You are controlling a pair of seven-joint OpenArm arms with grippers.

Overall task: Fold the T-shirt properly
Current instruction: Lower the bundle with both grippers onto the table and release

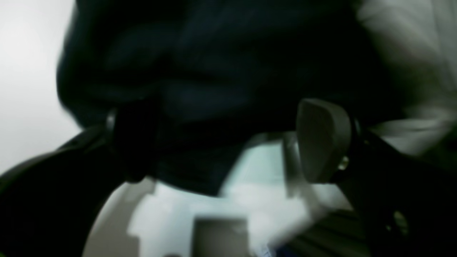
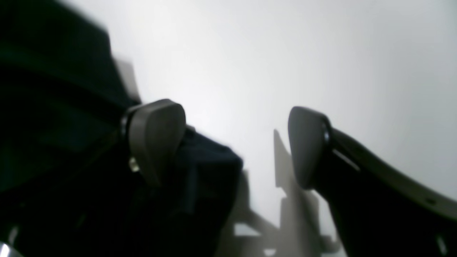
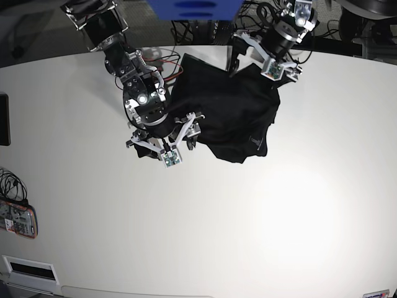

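The black T-shirt (image 3: 229,112) lies crumpled on the white table (image 3: 248,217), at the back middle. My right gripper (image 3: 164,141) is at the shirt's left edge, on the base view's left. In its wrist view the right gripper (image 2: 232,142) is open; bare table shows in the gap and the T-shirt (image 2: 64,142) bunches behind the left finger (image 2: 157,139). My left gripper (image 3: 257,59) hovers over the shirt's far right part. Close up, the left gripper (image 1: 228,142) is open wide, with the dark T-shirt (image 1: 214,71) filling the space between and beyond its fingers (image 1: 323,139).
A blue box (image 3: 195,9) and tangled cables (image 3: 205,28) sit past the table's far edge. A phone-like object (image 3: 18,220) and a white device (image 3: 28,270) lie off the table's left side. A dark item (image 3: 3,118) shows at the left border.
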